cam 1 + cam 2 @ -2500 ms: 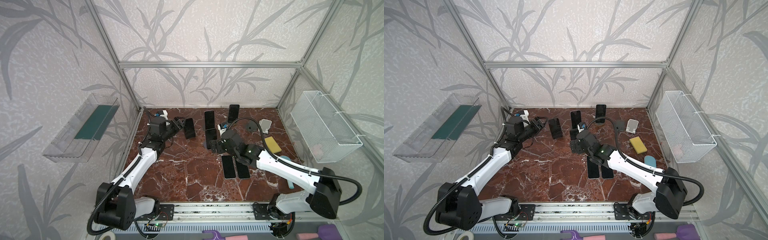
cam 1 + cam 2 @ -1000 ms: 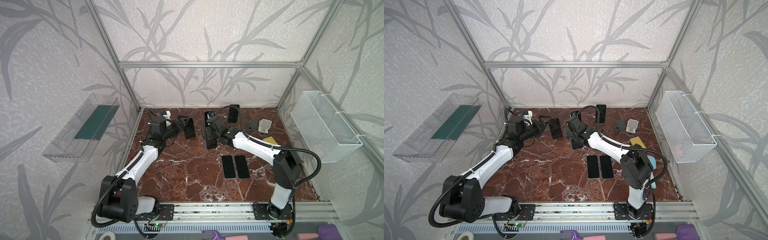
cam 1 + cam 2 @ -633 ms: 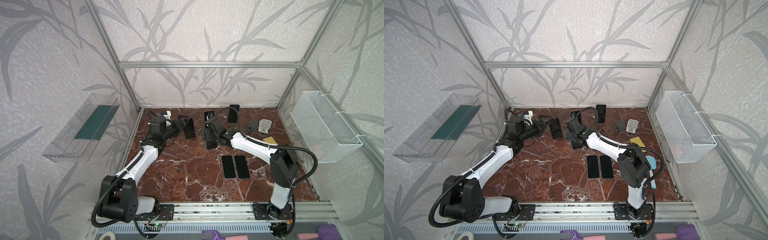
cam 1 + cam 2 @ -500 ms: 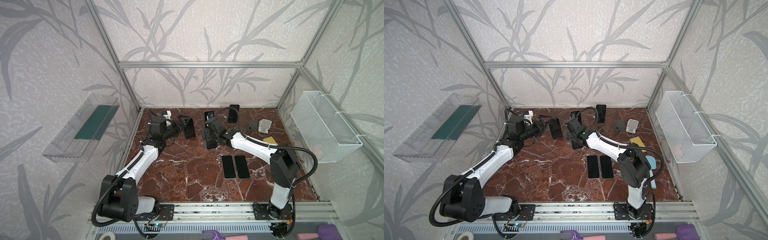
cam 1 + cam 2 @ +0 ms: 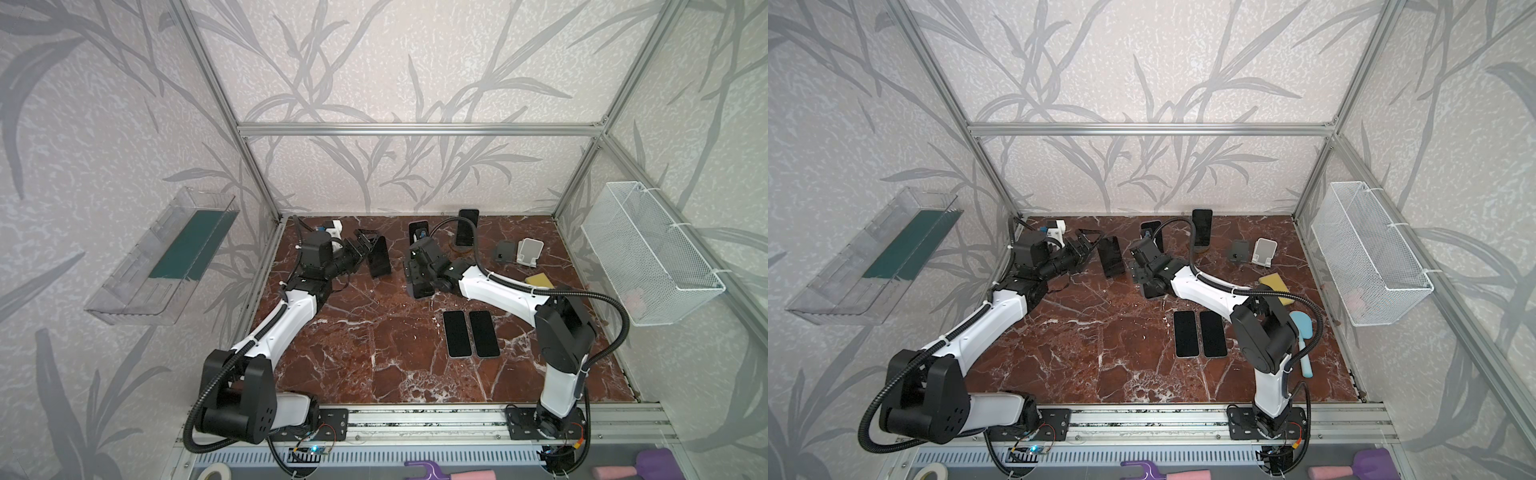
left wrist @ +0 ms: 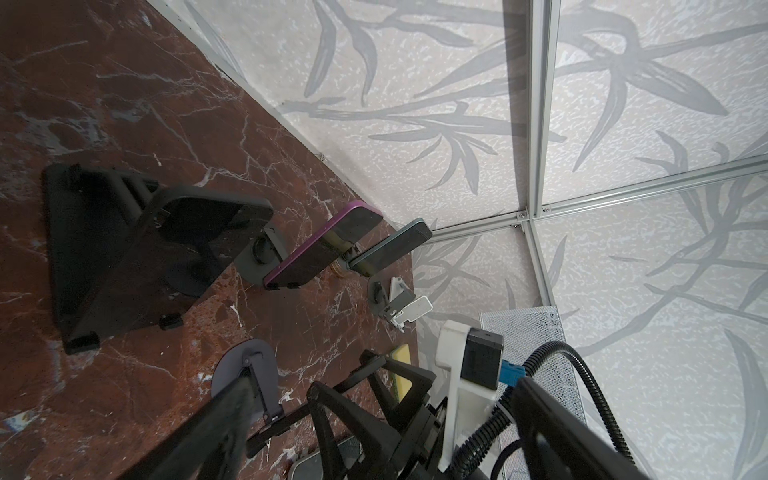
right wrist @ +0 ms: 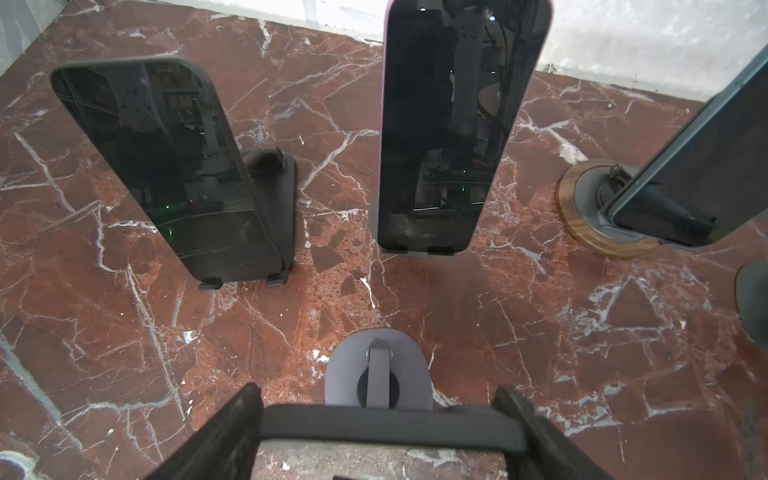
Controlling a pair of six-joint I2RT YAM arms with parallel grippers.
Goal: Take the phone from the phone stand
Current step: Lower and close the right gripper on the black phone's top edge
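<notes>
Marble tabletop [image 5: 374, 374]: filled the lower middle of both top views and carried several phones on stands along its far side.
Flat phones [image 5: 470, 338]: two lay side by side right of centre, clear of any stand.
Phone [image 7: 386, 424]: not yet removed. It sat propped on its stand at the bottom centre of the right wrist view. In a top view it lay just above centre [image 5: 420, 282], under the right arm's wrist.
Phone stand [image 7: 376, 365]: grey, with a hinged prop, directly behind the phone. Nothing held it down.
Right gripper [image 7: 378, 399]: bracketed the phone's top end, with its fingers [image 7: 232, 432] at or against the side edges. A firm clamp could not be confirmed.
Left gripper [image 5: 365, 244]: upper left of centre, spread wide and empty, just beside a black phone [image 5: 379, 259] on its own stand.
Risk, stand: in my judgement the unheld stand could lift or tip with the phone if its lip caught.
Risk, slip: a pinch this high on the glossy edges could let the phone swing or drop.
Risk, neighbours: the purple phone [image 7: 453, 124] stood close behind, so a backward pull could topple it.
Views: only the wrist views showed the fingers at the phone's edges, because the top views hid that contact under the arm. Only the top views showed the flat phones in full.
</notes>
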